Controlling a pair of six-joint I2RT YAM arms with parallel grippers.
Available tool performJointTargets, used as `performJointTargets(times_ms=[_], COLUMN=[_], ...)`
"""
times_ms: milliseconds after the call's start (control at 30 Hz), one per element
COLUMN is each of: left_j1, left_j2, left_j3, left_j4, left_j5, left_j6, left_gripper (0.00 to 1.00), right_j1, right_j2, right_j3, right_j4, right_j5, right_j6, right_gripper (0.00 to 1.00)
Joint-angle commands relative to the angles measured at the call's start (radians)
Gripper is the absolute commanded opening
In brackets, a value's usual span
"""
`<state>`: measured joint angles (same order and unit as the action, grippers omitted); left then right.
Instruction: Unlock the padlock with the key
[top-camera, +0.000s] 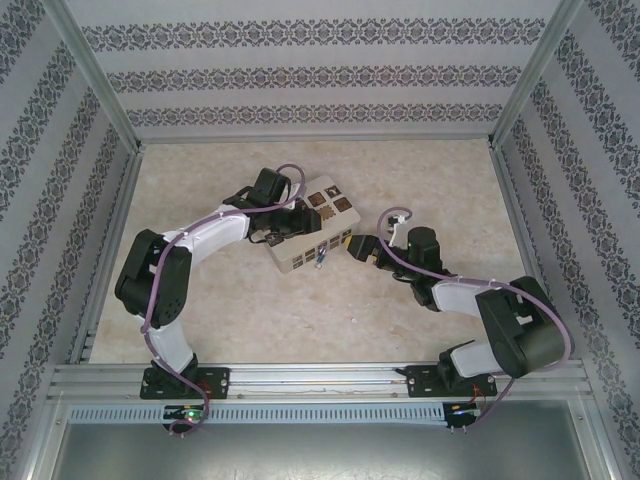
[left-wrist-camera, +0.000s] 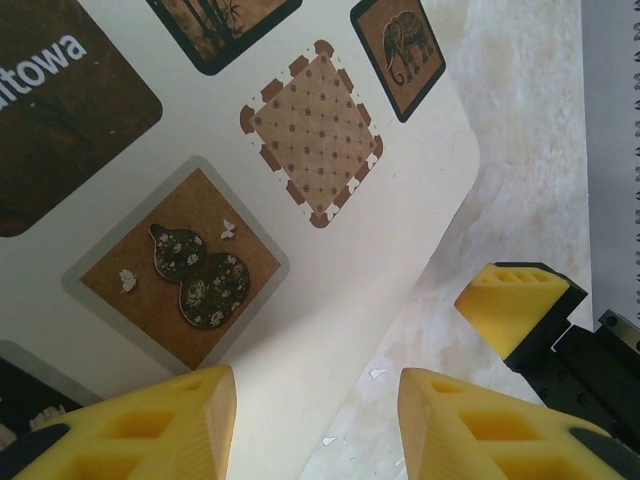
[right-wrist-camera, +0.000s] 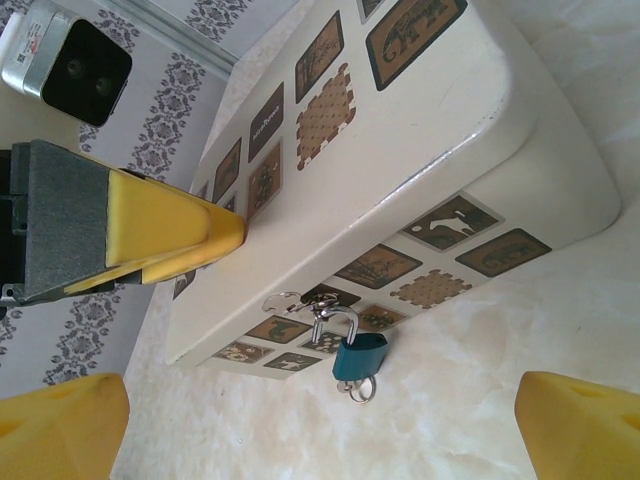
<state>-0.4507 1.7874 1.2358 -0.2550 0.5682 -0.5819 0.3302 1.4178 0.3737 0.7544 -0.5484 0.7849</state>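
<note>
Plainly right gripper (right-wrist-camera: 320, 425) stood spread wide, holding nothing; its yellow tips cut off at lower corners of wrist frame. Left gripper (left-wrist-camera: 316, 425) half-spread, straddling corner edge of box (left-wrist-camera: 330, 300), no clamp seen; whether it pressed box unclear. Padlock (right-wrist-camera: 358, 358) hung on box front, lower centre of right wrist frame, just above gap between right tips. Silver ring (right-wrist-camera: 362, 390) beneath it, what it carried too small to tell. Bare table (top-camera: 420, 180) lay open at upper right of overhead frame.

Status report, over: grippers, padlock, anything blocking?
Left gripper part open, one finger atop the box. Right gripper wide open, facing the padlock. Padlock hanging closed on box front. Nothing between.
</note>
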Motion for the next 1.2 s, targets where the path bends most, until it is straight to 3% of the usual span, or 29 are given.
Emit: performJointTargets(times_ms=[0,500,1167], left_j1=[-0.011,-0.011,-0.014], left_j2=[0.016,0.02,0.018], left_j3=[-0.012,-0.018,-0.031], left_j4=[-0.055,-0.053,-0.041], left_j5=[-0.025,-0.024,-0.01], left_j6=[0.02,0.016,0.004], left_gripper=[0.46,0.46,0.46], right_j1=[0.015,0.085,0.17], right_j2=[0.017,0.151,0.383], right_j3=[0.031,0.095,0.17], right_j4=[0.014,0.118,0.267], right_j5=[-0.031,-0.087,-0.025], right_j6=[-0.013,-0.015,-0.075], right_gripper=[0.98,0.93,0.85])
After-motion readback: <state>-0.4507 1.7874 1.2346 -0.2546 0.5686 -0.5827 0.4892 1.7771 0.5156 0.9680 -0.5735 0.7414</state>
